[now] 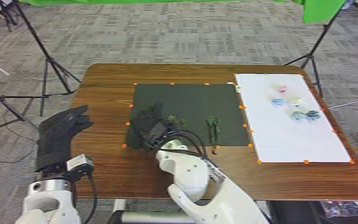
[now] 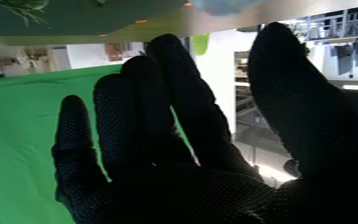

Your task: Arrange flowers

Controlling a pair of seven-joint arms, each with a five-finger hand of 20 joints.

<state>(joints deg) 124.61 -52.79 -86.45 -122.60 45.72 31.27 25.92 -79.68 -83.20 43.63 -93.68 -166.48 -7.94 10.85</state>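
Observation:
My right hand point(image 1: 151, 121) is over the dark mat point(image 1: 186, 95), beside some small green foliage point(image 1: 177, 121). Its fingers are straight and apart from the thumb, as the right wrist view also shows for the hand point(image 2: 171, 190). Green stems point(image 1: 213, 131) lie on the mat on the far side of that foliage from the hand. On the white sheet are a pink bloom point(image 1: 282, 89), a light blue one point(image 1: 278, 102), a whitish one point(image 1: 295, 101) and two blue-green ones point(image 1: 312, 115). My left hand point(image 1: 63, 131) is closed at the table's left edge. Green foliage point(image 2: 23, 6) appears in the right wrist view.
The white sheet point(image 1: 286, 142) covers the table's right side, with orange markers along its edges and the mat's. Brown wood point(image 1: 104, 95) shows around both. Black tripod stands point(image 1: 47, 55) rise beyond the table's left and right edges, and a green cloth point(image 2: 33, 130) hangs behind.

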